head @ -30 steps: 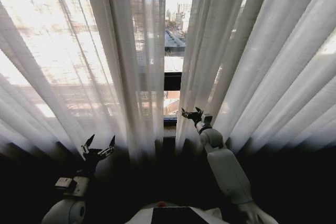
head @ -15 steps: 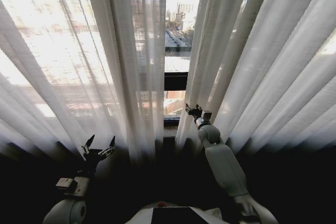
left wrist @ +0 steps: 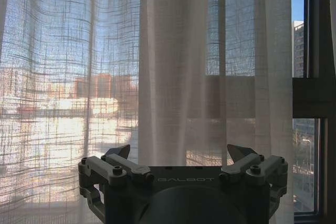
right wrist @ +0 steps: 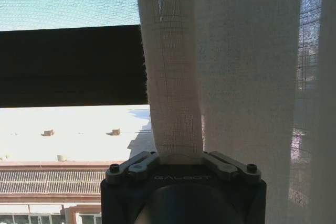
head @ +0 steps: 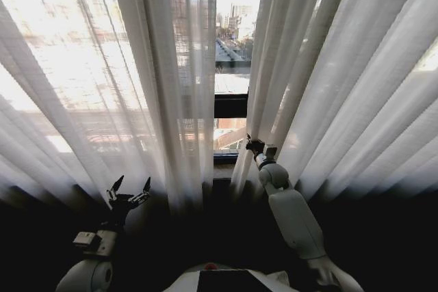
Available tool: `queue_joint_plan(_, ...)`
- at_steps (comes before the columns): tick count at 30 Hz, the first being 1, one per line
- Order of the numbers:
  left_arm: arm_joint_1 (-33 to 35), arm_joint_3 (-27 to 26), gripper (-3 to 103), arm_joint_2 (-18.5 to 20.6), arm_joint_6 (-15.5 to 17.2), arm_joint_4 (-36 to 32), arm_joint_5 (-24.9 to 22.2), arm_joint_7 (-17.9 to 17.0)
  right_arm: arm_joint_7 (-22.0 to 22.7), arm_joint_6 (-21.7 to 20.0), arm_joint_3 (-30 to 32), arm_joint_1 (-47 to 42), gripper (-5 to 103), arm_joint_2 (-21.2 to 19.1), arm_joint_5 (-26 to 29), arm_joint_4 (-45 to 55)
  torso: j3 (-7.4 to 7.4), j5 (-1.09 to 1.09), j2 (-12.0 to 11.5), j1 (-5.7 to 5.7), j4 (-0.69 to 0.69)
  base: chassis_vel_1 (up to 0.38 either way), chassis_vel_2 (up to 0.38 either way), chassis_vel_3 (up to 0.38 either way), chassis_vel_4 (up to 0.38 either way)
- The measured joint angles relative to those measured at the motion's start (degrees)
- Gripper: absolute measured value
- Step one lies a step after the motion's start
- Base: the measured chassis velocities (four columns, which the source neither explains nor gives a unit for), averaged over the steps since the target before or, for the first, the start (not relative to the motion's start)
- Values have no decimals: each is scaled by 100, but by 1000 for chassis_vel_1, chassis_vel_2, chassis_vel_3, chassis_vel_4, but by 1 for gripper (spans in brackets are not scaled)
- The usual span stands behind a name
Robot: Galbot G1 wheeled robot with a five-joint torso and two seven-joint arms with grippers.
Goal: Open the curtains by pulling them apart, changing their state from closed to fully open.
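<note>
Sheer white pleated curtains (head: 137,66) hang across the whole window ahead, reaching from the top of the head view down into the dark band at floor level. They are parted only by a narrow gap at centre, where city buildings and a dark window frame bar (head: 230,105) show through. One panel hangs on the robot's left of the gap, the other panel (head: 342,80) on its right, its folds fanning outward.

Right pincer (head: 254,146): arm raised and stretched forward, the tip at the inner edge of the right panel, just beside the gap. In the right wrist view the pincer (right wrist: 181,157) has its two fingers drawn together on a bunched fold of fabric (right wrist: 170,77), which rises straight up from between them. The dark frame bar (right wrist: 71,65) runs across behind, with a pale rooftop (right wrist: 73,129) beyond the glass.

Left pincer (head: 129,189): held low, in front of the lower part of the left panel, fingers spread apart, nothing between them. In the left wrist view the pincer (left wrist: 181,162) faces the hanging fabric (left wrist: 173,77) with clear space between the fingertips and the cloth; not touching. The window frame (left wrist: 315,93) shows at the panel's edge in that view.
</note>
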Motion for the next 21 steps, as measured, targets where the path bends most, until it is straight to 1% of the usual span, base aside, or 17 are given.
queue_joint_plan(12,-2,-9,100,16,-19,-6,-7,0,14,-4,-3,0,0,-31,20,44,0,0,0,0,0,0,0,0,0)
queue_joint_plan(21,-31,6,100,19,-19,-3,-7,4,11,-142,16,-5,0,-87,115,172,0,0,0,0,0,0,0,0,0)
